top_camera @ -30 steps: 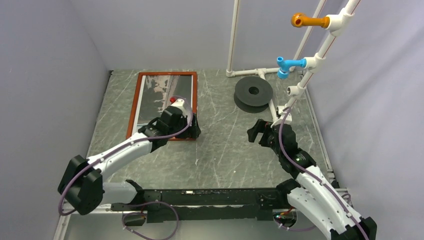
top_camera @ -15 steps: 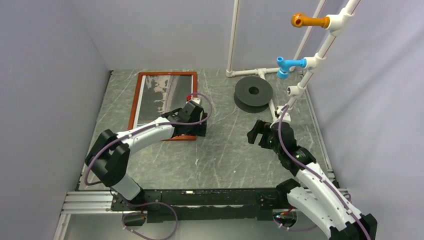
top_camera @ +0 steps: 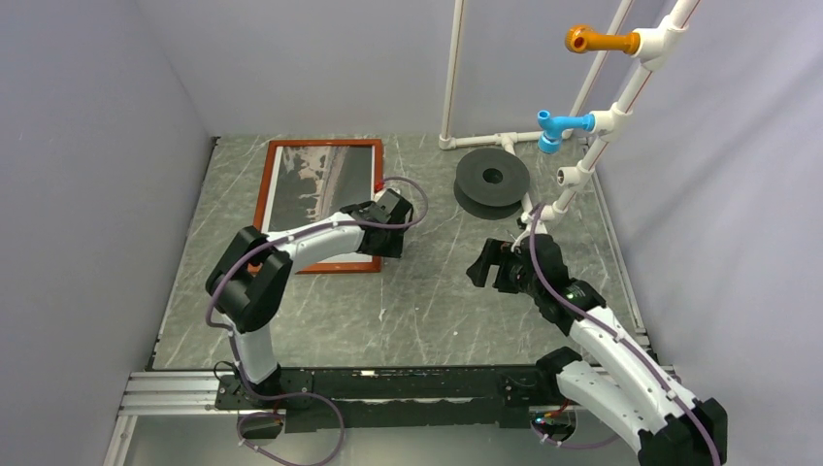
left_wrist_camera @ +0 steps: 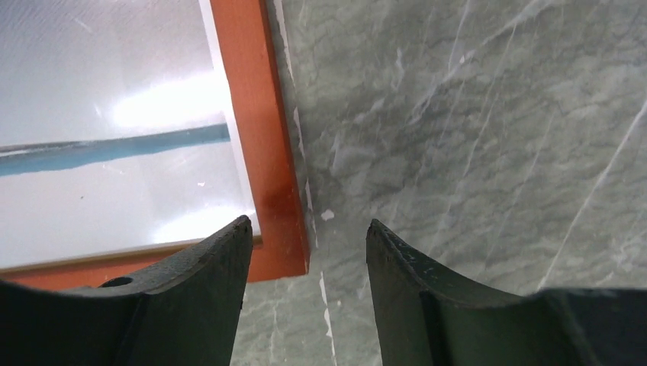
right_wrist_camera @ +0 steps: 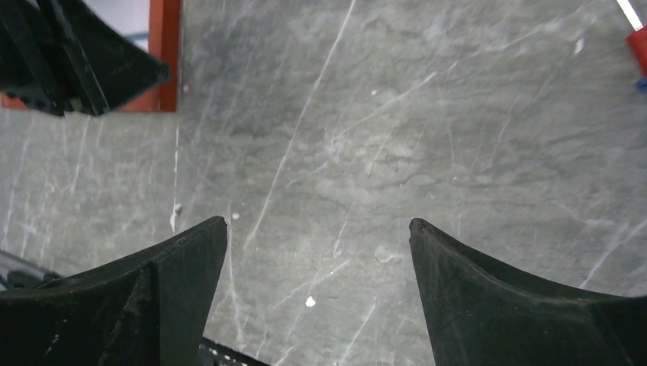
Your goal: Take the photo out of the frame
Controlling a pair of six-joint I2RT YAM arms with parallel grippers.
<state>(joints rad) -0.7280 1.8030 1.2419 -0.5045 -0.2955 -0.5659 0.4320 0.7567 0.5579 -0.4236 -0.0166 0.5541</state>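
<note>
The frame (top_camera: 325, 143) lay flat on the grey marbled surface (top_camera: 437, 301) in the far left part of the scene, its reddish-brown rails closed around the photo (top_camera: 306, 189), which sat inside it, dark and blotchy with pale patches. The left arm reached out over the frame's near right corner, and the left pincer (top_camera: 381, 245) hung there released, grasping nothing. In the left wrist view the left pincer (left_wrist_camera: 305, 229) had its jaws parted, and the frame (left_wrist_camera: 255, 137) showed its corner in the gap between them, with one finger (left_wrist_camera: 191, 290) over the near rail and the other (left_wrist_camera: 427, 297) over bare surface (left_wrist_camera: 473, 137) (whether either finger touched anything could not be told). The photo (left_wrist_camera: 114, 152) looked glossy there, washed with glare and crossed by a bluish streak. The right pincer (top_camera: 477, 267) hovered to the right of the frame and well apart from it, above open surface. In its own wrist view the right pincer (right_wrist_camera: 319, 229) was also released, jaws wide, with only grey surface (right_wrist_camera: 397, 114) between them and a strip of the frame (right_wrist_camera: 164, 53) in the upper left corner. A dark round disc (top_camera: 493, 178) lay far right of the frame, beside a white pipe stand (top_camera: 452, 73).
</note>
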